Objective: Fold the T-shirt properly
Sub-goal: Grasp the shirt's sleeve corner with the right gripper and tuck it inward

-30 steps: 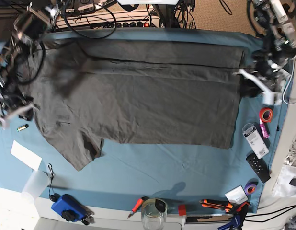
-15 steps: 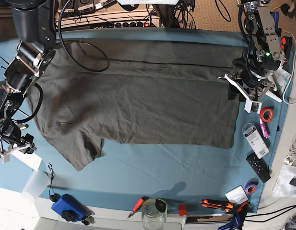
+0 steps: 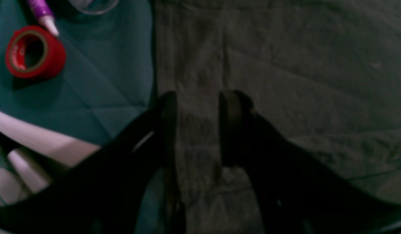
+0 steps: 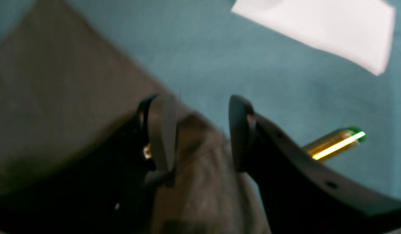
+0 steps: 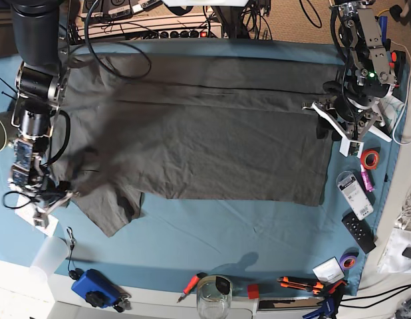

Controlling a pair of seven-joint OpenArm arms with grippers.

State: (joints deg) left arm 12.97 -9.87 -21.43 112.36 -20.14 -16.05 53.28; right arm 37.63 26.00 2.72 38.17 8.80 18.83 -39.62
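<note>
Over the last second the right gripper (image 5: 51,203) has swung in from the bare cloth at the table's edge to the sleeve end of the T-shirt (image 5: 205,133), while the left gripper (image 5: 330,127) has come down a little over the hem side, hardly shifting in the last half second

From the right wrist view, the right gripper (image 4: 200,130) stands with its jaws well apart, straddling the sleeve's edge; grey fabric lies between and below the fingers (image 4: 163,130), but nothing looks pinched. Off its outer finger lies a small brass-coloured cylinder (image 4: 333,144), and further ahead a white paper (image 4: 317,31) on the teal table cloth (image 4: 285,91)

The left gripper (image 3: 196,126) is also parted, a moderate gap, with wrinkled shirt fabric showing between the dark fingers (image 3: 231,123); whether they touch the cloth I cannot tell. Just to its side the shirt's edge meets the table cloth, and beyond that sits a red tape roll (image 3: 33,52) with a purple marker (image 3: 43,14) near it

The shirt itself lies spread flat across the table between the two arms, its far long edge folded over
</note>
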